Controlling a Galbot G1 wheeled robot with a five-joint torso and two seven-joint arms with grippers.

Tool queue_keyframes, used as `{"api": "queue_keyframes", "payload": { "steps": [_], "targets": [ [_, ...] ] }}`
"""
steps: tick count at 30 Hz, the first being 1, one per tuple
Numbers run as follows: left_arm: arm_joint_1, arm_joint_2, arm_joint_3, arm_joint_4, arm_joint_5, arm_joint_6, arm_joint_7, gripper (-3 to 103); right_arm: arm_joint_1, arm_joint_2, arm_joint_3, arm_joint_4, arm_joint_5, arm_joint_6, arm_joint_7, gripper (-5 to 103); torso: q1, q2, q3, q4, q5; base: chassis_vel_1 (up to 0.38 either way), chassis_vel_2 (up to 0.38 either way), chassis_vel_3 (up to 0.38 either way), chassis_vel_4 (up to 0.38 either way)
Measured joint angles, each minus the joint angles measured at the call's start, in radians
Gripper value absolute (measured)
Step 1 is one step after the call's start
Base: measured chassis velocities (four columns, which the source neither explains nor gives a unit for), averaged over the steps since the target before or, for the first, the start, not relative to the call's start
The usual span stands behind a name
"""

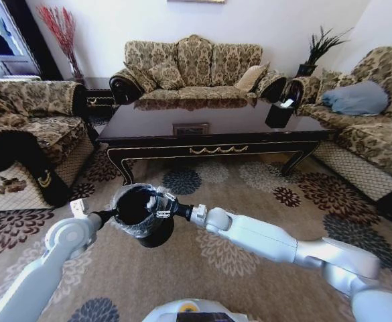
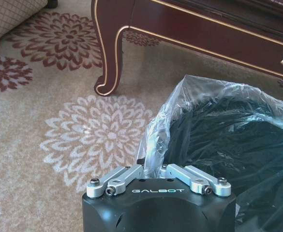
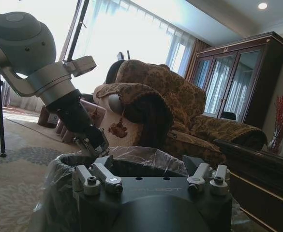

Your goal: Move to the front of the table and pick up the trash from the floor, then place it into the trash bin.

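Gripping the rim of the trash bin [image 1: 141,213] from one side, the left gripper [image 2: 152,170] appears clenched on the clear liner bag [image 2: 214,104] where it folds over the edge; the left wrist view shows its linkages drawn in around the plastic. Opposite it, the right gripper [image 1: 161,204] reaches over the bin's mouth, its jaws spread wide in the right wrist view, holding nothing I can make out. The bin hangs from the left gripper, with its mouth beneath the right one, above the patterned carpet [image 1: 249,184], with the table [image 1: 209,134] farther beyond both. No loose trash is visible on the floor near either gripper.

The main risk, I judge, is the left grip itself: if it holds only liner film rather than the rigid rim, any pull could stretch or tear the bag, or tip the light bin. The two arms also crowd the same opening, so a careless move could knock them together.
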Motion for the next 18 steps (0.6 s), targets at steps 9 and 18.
{"api": "queue_keyframes", "payload": {
  "steps": [9,18],
  "targets": [
    [0.024,0.010,-0.029,-0.012,-0.001,-0.001,0.001,4,-0.017,-0.042,0.057,0.008,-0.004,0.000,0.000,100,0.000,0.000,0.000,0.0000,0.0000,0.000,0.000,0.000,0.000],
    [0.046,0.041,-0.073,-0.023,-0.011,0.000,-0.016,4,-0.172,-0.116,0.206,0.043,0.124,-0.089,0.183,100,0.000,0.000,0.000,0.0001,0.0001,0.000,0.000,0.000,0.000]
  ]
}}
